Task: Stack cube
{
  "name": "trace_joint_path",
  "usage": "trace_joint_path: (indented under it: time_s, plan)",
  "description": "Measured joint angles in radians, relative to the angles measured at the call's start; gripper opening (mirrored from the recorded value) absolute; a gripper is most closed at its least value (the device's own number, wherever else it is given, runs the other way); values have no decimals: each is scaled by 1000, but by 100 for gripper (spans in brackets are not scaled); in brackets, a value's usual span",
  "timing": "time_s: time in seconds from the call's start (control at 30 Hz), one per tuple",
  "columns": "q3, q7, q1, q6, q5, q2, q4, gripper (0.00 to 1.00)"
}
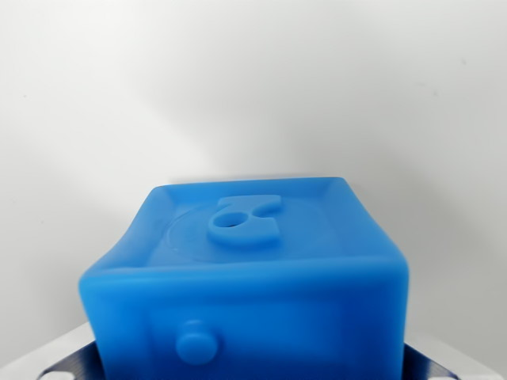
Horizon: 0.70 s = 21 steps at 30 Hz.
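Note:
A blue soft cube [253, 277] fills the lower middle of the wrist view, with a raised figure on its top face and a round knob on its near face. It sits between my gripper's fingers, whose metal parts [59, 360] show at the bottom left and bottom right corners. The cube's sides look squeezed inward, so the gripper [249, 372] is shut on it. No second cube is visible in this view.
A plain white surface [253, 87] spreads behind and around the cube, with a soft shadow just past the cube's far edge.

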Motion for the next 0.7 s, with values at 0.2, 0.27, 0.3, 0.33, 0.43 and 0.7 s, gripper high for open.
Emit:
trace_joint_path:
  time_s: [0.2, 0.27, 0.3, 0.33, 0.43, 0.7]
  plan:
    - [0, 0, 0, -22, 0, -32, -9, 0]
    - [-1, 0, 0, -31, 0, -45, -12, 0]
    - [-1, 0, 0, -37, 0, -52, -14, 0]
    - [-1, 0, 0, -43, 0, -61, -15, 0]
    - [-2, 0, 1, -58, -1, -81, -19, 0]
    - [-3, 0, 1, -103, -1, -140, -30, 0]
